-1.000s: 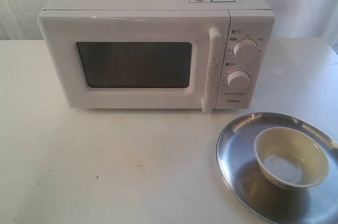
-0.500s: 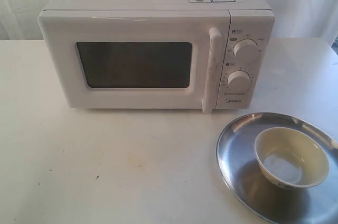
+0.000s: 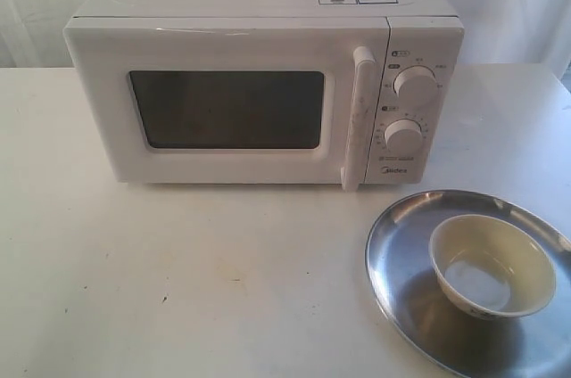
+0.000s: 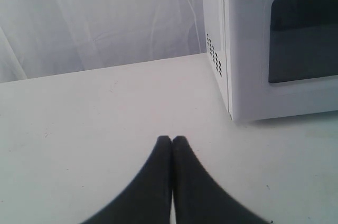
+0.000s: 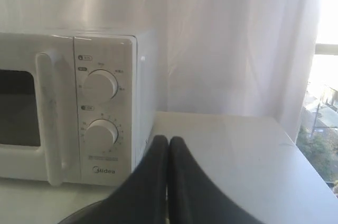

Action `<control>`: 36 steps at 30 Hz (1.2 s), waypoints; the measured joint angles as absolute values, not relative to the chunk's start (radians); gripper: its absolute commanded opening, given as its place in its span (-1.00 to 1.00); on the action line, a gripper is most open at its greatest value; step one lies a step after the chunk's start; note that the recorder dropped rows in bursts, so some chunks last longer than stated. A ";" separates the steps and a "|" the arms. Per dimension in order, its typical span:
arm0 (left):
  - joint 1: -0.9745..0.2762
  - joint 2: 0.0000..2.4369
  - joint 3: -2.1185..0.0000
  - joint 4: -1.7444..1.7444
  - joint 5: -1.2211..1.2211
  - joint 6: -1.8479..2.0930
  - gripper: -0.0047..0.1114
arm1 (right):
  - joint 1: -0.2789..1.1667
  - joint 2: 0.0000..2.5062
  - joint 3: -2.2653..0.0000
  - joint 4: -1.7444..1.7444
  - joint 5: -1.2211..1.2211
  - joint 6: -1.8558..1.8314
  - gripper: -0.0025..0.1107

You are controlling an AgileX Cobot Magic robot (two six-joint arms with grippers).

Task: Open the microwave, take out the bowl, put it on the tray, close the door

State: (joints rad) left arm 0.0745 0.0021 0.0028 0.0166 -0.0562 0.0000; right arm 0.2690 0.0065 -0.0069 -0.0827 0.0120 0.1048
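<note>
The white microwave (image 3: 263, 84) stands at the back of the table with its door (image 3: 227, 106) closed flat, the bar handle (image 3: 359, 119) beside the two knobs. In front of it to the right, the cream-yellow bowl (image 3: 491, 264) sits upright on the steel tray (image 3: 401, 244). Neither arm shows in the exterior view. My left gripper (image 4: 172, 140) is shut and empty over bare table, off the microwave's (image 4: 274, 44) left corner. My right gripper (image 5: 168, 140) is shut and empty, near the microwave's (image 5: 74, 108) knob side, with the tray's rim (image 5: 84, 214) dark below it.
A white table (image 3: 178, 271) carries everything, and a pale curtain (image 5: 227, 39) hangs behind. A window (image 5: 325, 102) lies past the table's right edge. The tray overhangs the exterior view's lower right corner.
</note>
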 measured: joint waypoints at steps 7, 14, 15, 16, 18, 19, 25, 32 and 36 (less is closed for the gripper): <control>0.075 0.002 0.003 0.017 -0.056 0.000 -0.92 | 0.254 0.007 -0.007 -0.072 0.036 0.091 -0.96; 0.075 0.002 0.003 0.017 -0.056 0.000 -0.92 | 0.251 0.007 -0.007 -0.063 0.046 0.066 -0.96; 0.075 0.002 0.003 0.017 -0.056 0.000 -0.92 | 0.251 0.007 -0.007 -0.054 0.046 0.051 -0.96; 0.075 0.002 0.003 0.017 -0.056 0.000 -0.92 | 0.251 0.007 -0.007 -0.041 0.046 0.034 -0.96; 0.075 0.002 0.003 0.017 -0.056 0.000 -0.92 | 0.251 0.007 -0.007 -0.018 0.046 0.013 -0.96; 0.075 0.002 0.003 0.017 -0.056 0.000 -0.92 | 0.251 0.007 -0.007 -0.010 0.046 0.008 -0.96; 0.075 0.002 0.003 0.017 -0.056 0.000 -0.92 | 0.251 0.007 -0.007 0.000 0.046 0.000 -0.96; 0.075 0.002 0.003 0.017 -0.056 0.000 -0.92 | 0.251 0.007 -0.007 0.000 0.049 0.000 -0.96; 0.075 0.002 0.003 0.017 -0.056 0.000 -0.92 | 0.251 0.007 -0.007 0.000 0.051 0.000 -0.96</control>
